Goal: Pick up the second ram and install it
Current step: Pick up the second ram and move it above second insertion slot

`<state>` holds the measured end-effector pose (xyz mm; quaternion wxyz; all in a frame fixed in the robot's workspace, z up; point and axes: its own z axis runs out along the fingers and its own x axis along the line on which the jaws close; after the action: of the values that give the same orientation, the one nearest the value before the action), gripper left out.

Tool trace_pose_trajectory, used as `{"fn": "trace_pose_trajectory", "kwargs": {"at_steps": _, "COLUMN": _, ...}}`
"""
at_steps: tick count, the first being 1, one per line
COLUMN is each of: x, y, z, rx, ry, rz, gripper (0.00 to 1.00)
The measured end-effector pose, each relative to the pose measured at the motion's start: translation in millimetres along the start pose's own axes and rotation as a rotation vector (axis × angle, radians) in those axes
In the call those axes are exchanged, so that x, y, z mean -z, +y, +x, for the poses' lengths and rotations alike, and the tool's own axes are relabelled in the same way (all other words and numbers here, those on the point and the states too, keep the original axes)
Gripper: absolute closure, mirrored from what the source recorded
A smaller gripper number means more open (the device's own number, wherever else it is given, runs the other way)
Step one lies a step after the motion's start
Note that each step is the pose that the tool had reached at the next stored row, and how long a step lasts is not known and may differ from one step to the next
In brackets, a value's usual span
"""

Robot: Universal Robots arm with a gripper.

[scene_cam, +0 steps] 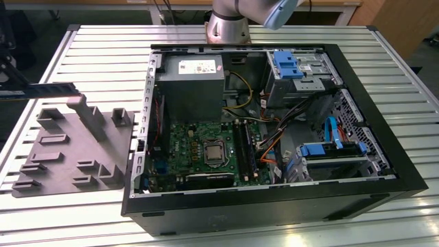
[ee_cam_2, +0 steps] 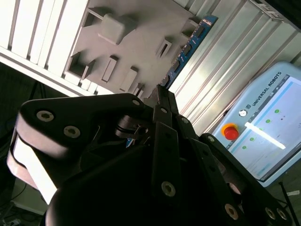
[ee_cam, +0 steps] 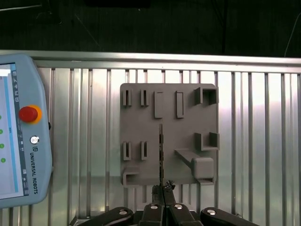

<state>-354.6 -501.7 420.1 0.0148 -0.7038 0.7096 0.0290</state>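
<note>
Hidden: the held ram point(scene_cam: 44, 89) runs off the exterior view's left edge. In the first wrist view it is edge-on, only a thin line. The slots in the case point(scene_cam: 274, 206) are hard to count.
Count: two rams, one grey tray point(ee_cam: 141, 127), one case, one pendant point(ee_cam: 19, 136).
Arm point(scene_cam: 230, 23): its base stands beyond the case in the exterior view.
Pincer point(ee_cam: 163, 187): clenched on one end of one ram, holding it over the tray, well apart from the case.
Surface point(scene_cam: 103, 46): carries the tray, case and pendant.

Maker's lettering on teach pendant point(ee_cam_2: 266, 126) bezel, near its red button point(ee_cam_2: 230, 131). Power supply point(scene_cam: 188, 90) sticker point(scene_cam: 197, 66), upper middle of exterior view: unreadable.
</note>
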Motion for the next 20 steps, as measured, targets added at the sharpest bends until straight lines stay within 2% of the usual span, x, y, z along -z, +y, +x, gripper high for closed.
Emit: {"fn": "trace_pose_trajectory", "kwargs": {"at_steps": 20, "x": 0.2, "y": -12.6, "z": -0.1, "rx": 0.0, "ry": -0.0001, "rz": 0.0001, "gripper": 0.89}}
